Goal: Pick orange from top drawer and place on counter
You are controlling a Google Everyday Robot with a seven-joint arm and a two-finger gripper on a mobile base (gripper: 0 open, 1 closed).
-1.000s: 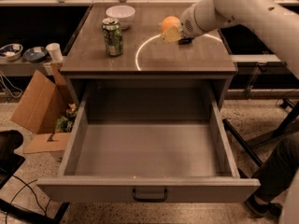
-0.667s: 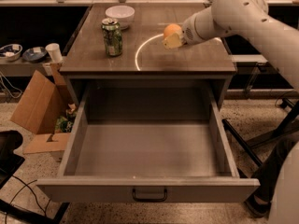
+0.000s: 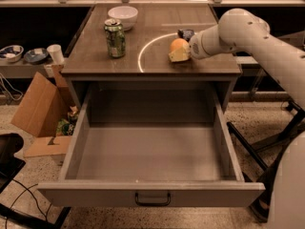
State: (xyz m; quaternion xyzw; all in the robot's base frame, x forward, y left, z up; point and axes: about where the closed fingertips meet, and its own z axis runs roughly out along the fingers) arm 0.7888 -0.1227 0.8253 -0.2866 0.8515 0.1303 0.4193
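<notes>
The orange (image 3: 177, 44) is at the counter (image 3: 157, 68) surface, inside the right part of the thin white circle (image 3: 142, 56). My gripper (image 3: 181, 45) reaches in from the right and is shut on the orange, with a pale finger (image 3: 179, 57) in front of it and a dark object on the counter behind. The top drawer (image 3: 81, 142) is pulled fully out below the counter. Its inside shows nothing in it, and its dark handle (image 3: 152, 198) is on the front panel.
A green soda can (image 3: 115, 38) and a white bowl (image 3: 123, 17) stand on the counter's left part. A cardboard box (image 3: 40, 109) leans left of the cabinet, beside a low shelf with a cup (image 3: 55, 54) and bowls (image 3: 12, 53).
My gripper has come down and slightly forward with the orange, from above the counter to its surface inside the white circle.
</notes>
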